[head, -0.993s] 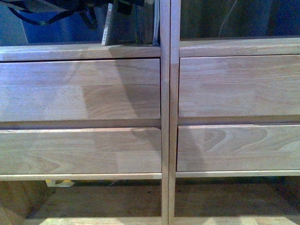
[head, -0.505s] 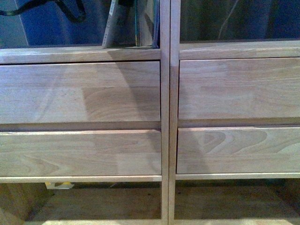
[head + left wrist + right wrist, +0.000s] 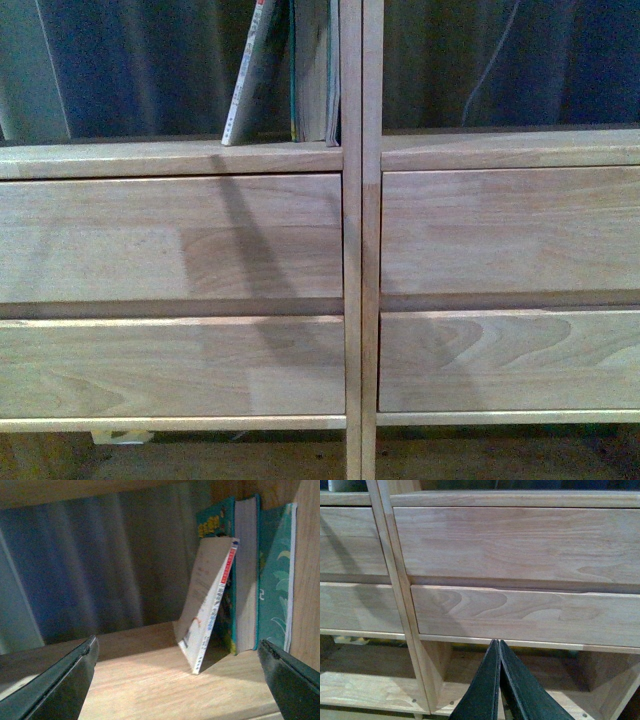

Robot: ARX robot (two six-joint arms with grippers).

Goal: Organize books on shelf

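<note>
A thin white paperback leans tilted against upright teal books at the right end of an open compartment of the light wooden shelf. In the left wrist view the white paperback rests its top on a thick teal book with pale page edges. A second teal cover stands beside the compartment wall. My left gripper is open over the shelf board, short of the books and holding nothing. My right gripper is shut and empty, low before the drawers.
Four flat drawer fronts fill the front view, split by a vertical post. Below the lower right drawer the right wrist view shows open bottom compartments. A dark curtain hangs behind the backless compartment.
The shelf has slid down in the front view, so more of the book compartment shows. The black cables at upper left have left the picture. The white paperback still leans.
</note>
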